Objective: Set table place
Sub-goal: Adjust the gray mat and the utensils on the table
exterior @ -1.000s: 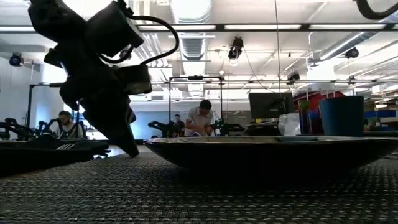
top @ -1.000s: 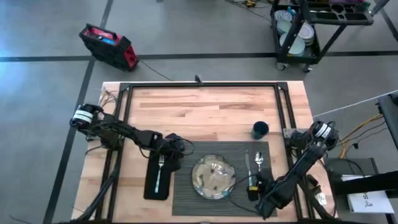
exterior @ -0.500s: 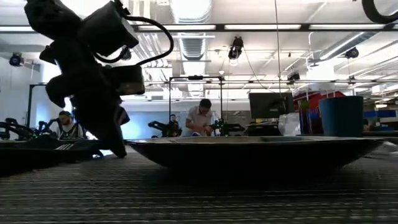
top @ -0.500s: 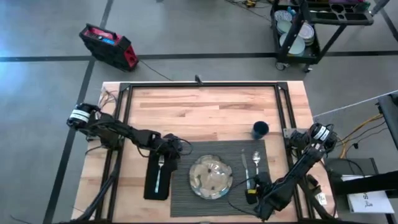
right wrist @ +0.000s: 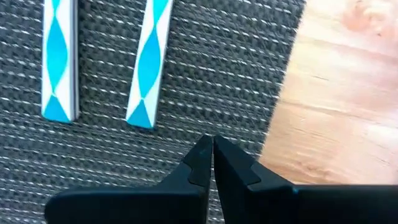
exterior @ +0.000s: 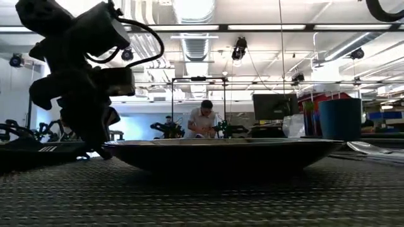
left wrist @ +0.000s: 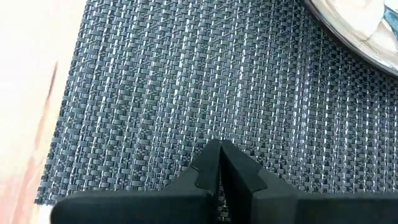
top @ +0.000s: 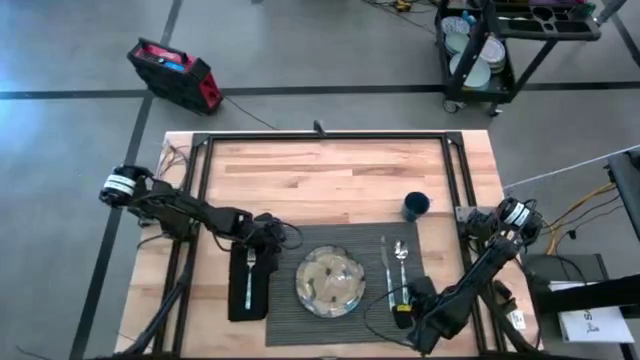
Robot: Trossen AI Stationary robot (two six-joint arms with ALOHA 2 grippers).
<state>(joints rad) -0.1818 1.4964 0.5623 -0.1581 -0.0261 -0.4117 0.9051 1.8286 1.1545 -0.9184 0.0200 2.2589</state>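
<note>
A: Where is the placemat (top: 340, 283)?
B: It lies on the near half of the table (top: 330, 175), dark grey and woven, square to the table's edge. A plate (top: 329, 281) sits near its middle, with a knife (top: 386, 270) and a spoon (top: 403, 265) side by side on its right part.

A: And the grippers?
B: The left gripper (top: 272, 243) is at the mat's far left corner. Its wrist view shows the fingers (left wrist: 205, 168) pressed together with the tips down on the weave, and the plate's rim at the corner. The right gripper (top: 408, 298) is at the mat's near right edge, its tips (right wrist: 202, 158) also closed together on the weave just beside the bare wood, near two blue-and-white patterned handles (right wrist: 151, 59).

A: What else is on the table?
B: A black napkin (top: 246, 283) lies just left of the mat with a fork (top: 249, 278) on it. A dark cup (top: 416, 207) stands beyond the mat's far right corner. The top is light wood in strips, with a black tube frame (top: 325, 136) around it.

A: And the room?
B: Grey floor with dark lines. A red and black case (top: 174, 72) sits on the floor beyond the table's left corner, and a wheeled cart (top: 500, 40) holding dishes stands to the far right. The low view shows ceiling light strips, a monitor (exterior: 273, 106) and a person (exterior: 203, 121) seated at a bench far behind.
</note>
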